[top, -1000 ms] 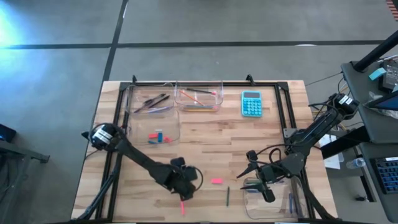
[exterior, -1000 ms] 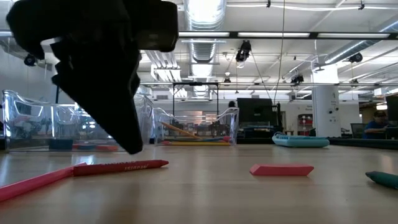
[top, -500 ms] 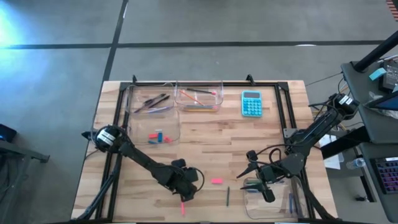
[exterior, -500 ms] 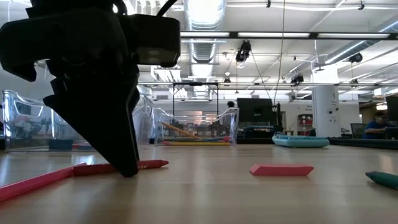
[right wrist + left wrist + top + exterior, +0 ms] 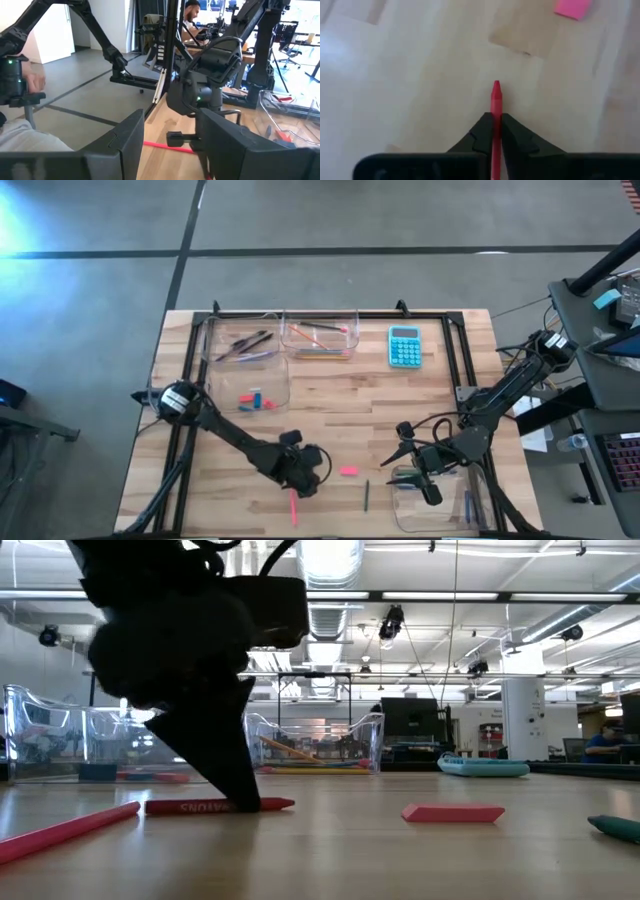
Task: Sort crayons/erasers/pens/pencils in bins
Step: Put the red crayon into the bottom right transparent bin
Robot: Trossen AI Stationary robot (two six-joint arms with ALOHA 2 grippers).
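Wooden planks make the counter (image 5: 330, 405), which stands on a grey concrete floor. Near its front edge the left claw (image 5: 303, 483) is down on the wood with its two fingers (image 5: 482, 135) pressed together on a red crayon (image 5: 495, 107). The crayon lies flat, and its pointed tip sticks out past the fingers. A long pink stick (image 5: 65, 830) lies on the counter close to this crayon, on the front side of it. A pink eraser (image 5: 348, 471) lies just beside the crayon, toward the right arm, not touching it. A dark green stick (image 5: 366, 495) lies a bit farther on the same side. Well behind the crayon, toward the far edge, are three clear bins. One bin (image 5: 283, 385) holds small pink and blue erasers (image 5: 253, 400), one (image 5: 212, 340) holds dark pens, and one (image 5: 352, 330) holds coloured sticks. A turquoise calculator (image 5: 404, 346) lies beside that last bin. The right claw (image 5: 428, 490) waits with its fingers apart over a fourth bin (image 5: 478, 515) at the front right corner, well apart from the crayon.
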